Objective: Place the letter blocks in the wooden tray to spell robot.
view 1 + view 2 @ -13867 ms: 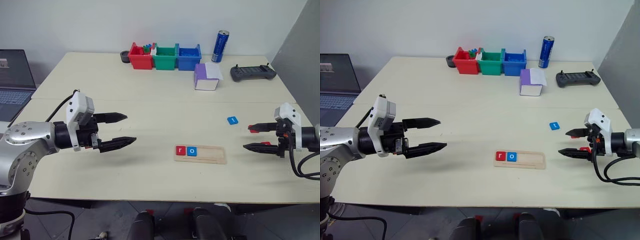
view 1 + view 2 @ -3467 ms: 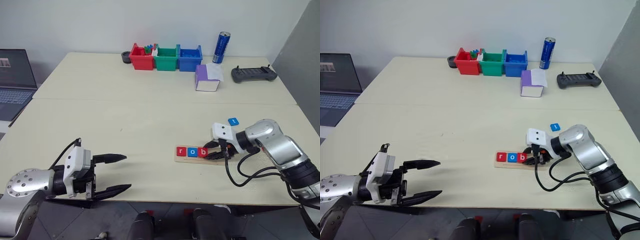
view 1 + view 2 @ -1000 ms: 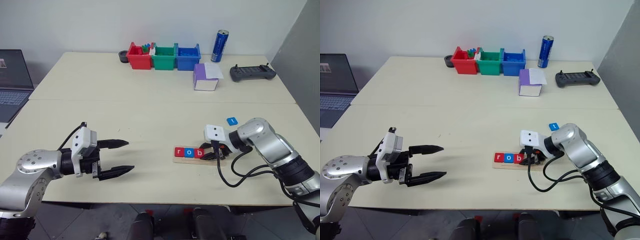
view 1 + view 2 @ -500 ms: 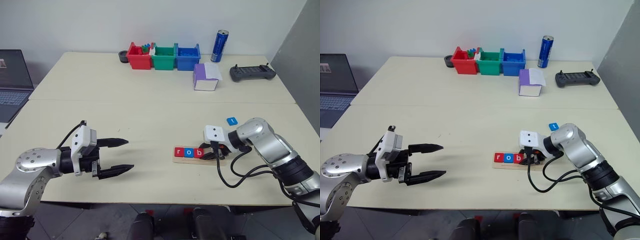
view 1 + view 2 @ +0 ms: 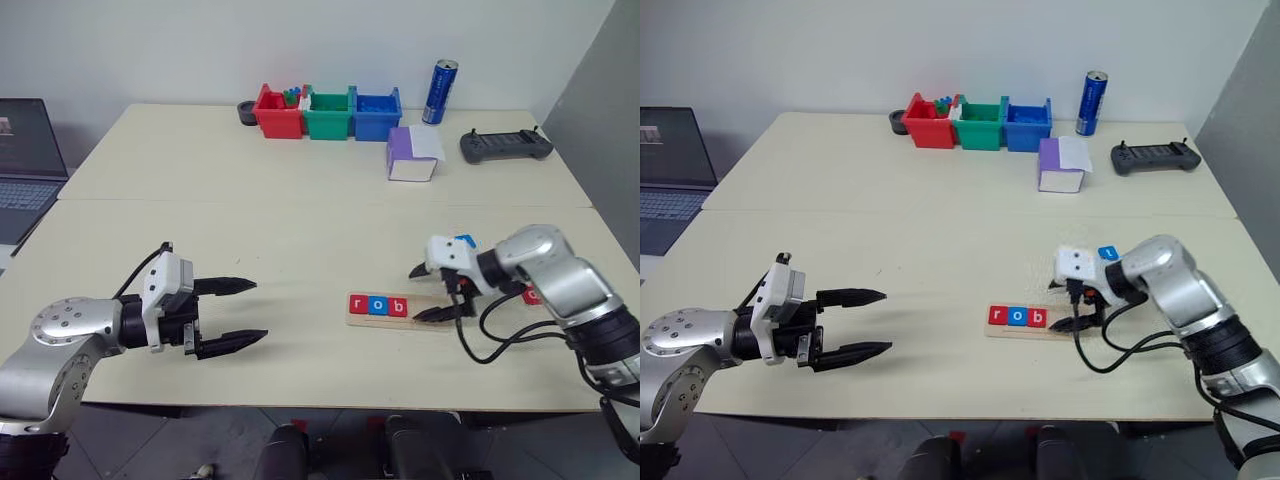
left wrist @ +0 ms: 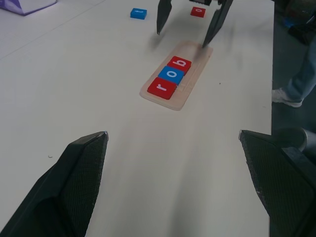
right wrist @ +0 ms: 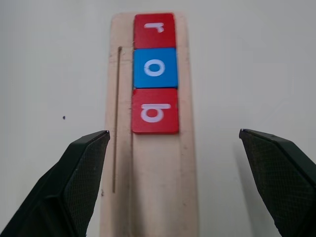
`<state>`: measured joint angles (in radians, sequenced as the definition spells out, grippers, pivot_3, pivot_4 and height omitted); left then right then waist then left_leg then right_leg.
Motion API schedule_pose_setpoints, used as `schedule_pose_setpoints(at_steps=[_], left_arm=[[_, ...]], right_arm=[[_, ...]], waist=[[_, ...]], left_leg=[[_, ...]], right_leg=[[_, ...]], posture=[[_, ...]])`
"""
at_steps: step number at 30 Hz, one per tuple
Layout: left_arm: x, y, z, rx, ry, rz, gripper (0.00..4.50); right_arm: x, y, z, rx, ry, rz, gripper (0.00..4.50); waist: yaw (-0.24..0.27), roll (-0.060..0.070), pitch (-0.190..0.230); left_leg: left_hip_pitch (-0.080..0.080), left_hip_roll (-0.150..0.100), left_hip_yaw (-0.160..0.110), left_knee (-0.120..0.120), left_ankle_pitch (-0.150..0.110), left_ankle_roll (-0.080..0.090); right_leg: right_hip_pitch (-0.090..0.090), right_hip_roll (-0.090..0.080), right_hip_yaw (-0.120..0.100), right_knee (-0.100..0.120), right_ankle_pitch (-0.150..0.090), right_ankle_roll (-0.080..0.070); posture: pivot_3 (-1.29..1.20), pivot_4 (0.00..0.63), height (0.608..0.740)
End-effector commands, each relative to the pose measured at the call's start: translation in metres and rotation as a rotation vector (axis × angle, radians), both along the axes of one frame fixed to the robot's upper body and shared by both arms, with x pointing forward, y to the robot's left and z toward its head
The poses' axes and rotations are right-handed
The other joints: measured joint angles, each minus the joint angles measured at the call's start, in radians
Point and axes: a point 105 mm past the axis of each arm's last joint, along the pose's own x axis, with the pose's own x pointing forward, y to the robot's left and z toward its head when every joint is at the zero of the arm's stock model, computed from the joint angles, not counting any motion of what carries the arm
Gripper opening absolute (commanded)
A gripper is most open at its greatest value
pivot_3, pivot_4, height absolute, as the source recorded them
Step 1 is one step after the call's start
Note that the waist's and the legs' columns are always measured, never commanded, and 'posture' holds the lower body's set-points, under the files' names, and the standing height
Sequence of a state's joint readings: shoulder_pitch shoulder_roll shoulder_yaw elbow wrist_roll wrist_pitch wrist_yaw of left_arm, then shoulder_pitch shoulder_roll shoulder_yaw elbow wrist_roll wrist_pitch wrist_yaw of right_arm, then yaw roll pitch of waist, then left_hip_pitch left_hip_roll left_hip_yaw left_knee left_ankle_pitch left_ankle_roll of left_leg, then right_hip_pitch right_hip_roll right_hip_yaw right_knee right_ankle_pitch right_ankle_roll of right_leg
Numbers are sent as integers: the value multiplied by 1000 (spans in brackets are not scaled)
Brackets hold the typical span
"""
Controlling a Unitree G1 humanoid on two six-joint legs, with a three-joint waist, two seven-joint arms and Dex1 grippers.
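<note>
From our head camera, our right end effector [image 5: 432,292] hangs with fingers spread and empty just above the bare end of the wooden tray [image 5: 430,318], where the red r [image 5: 358,304], blue o [image 5: 377,305] and red b [image 5: 397,306] sit in a row. Our left end effector [image 5: 238,314] is spread wide too, holding nothing, well to the left of the tray. In the left wrist view, a blue tile [image 6: 138,13] and a red o tile [image 6: 198,12] lie loose beyond the tray. In the right wrist view, the b lies directly ahead between our fingers. We judge the b just placed; next we must fetch the red o.
</note>
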<state>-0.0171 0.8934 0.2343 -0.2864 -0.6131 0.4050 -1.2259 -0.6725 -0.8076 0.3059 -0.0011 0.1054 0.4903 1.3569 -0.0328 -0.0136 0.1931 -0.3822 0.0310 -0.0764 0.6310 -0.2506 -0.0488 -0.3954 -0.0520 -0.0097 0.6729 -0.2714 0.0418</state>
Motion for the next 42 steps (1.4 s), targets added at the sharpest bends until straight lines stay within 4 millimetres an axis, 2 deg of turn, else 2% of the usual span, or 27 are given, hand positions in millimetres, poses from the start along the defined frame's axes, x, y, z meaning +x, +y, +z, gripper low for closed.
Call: schedule_pose_setpoints(at_steps=[1, 3, 9, 11, 14, 16, 19, 22, 28, 34, 42], left_arm=[[0, 1, 11, 8, -55, -3, 4500], [0, 1, 11, 8, -56, -2, 4500], [0, 1, 11, 5, -56, -3, 4500], [1, 1, 11, 3, -55, -5, 4500], [4, 0, 10, 1, -57, -10, 4500], [7, -2, 10, -3, -61, -18, 4500], [8, -3, 10, -4, -58, -33, 4500], [9, -3, 10, -3, -57, -37, 4500], [10, -3, 9, -1, -50, -43, 4500], [13, -5, 8, 2, -50, -56, 4500], [13, -5, 9, 1, -49, -60, 4500]], right_arm=[[1, -6, 24, 104, -51, -37, 4476], [3, -15, 26, 129, -62, -93, 4476], [7, -58, 28, 203, -158, -340, 4476], [5, -78, 28, 209, -171, -441, 4476], [3, -96, 32, 245, -170, -544, 4476], [5, -117, 34, 240, -179, -640, 4476], [-2, -153, 33, 198, -166, -773, 4476], [-18, -176, 31, 181, -119, -859, 4476], [-28, -192, 34, 173, -107, -953, 4476], [-31, -192, 22, 116, -47, -992, 4476], [-29, -193, 22, 108, -42, -1004, 4476]], waist=[[0, 0, 0], [1, 0, 0], [5, 0, 0], [4, 0, 0], [4, 0, 0], [1, 0, 0], [2, 0, 0], [3, 0, 0], [-4, 0, 0], [1, 0, 0], [1, 0, 0]], left_leg=[[0, 0, 0, 0, 0, 0], [0, 0, 0, 0, 0, 0], [-1, 0, 1, -1, 0, 0], [-1, 0, 1, -1, 0, 0], [-1, 0, 1, -1, 0, 0], [0, 0, 1, 0, 0, 0], [0, 0, 1, 0, 0, 0], [0, 0, 2, -1, 0, 0], [1, 0, 3, -1, 0, 0], [1, 0, 3, 0, 0, 0], [0, 0, 3, -1, 0, 0]], right_leg=[[0, 0, 0, 0, 0, 0], [0, 0, 0, 0, 0, 0], [0, 0, 0, -1, 1, -2], [0, 0, 1, -1, 1, -2], [0, 0, 0, -1, 1, -1], [0, 0, 1, 0, 1, -1], [0, 0, 1, 0, 0, 0], [0, 0, 1, -1, 0, 0], [0, 0, 2, 0, -1, 0], [0, 0, 2, 0, -1, 1], [0, 0, 2, 0, -1, 1]], posture=[[0, 150, 740], [0, 150, 740], [0, 150, 740], [0, 150, 740], [0, 150, 740], [0, 150, 740], [0, 150, 740], [0, 150, 740], [0, 150, 740], [0, 150, 740], [0, 150, 740]])
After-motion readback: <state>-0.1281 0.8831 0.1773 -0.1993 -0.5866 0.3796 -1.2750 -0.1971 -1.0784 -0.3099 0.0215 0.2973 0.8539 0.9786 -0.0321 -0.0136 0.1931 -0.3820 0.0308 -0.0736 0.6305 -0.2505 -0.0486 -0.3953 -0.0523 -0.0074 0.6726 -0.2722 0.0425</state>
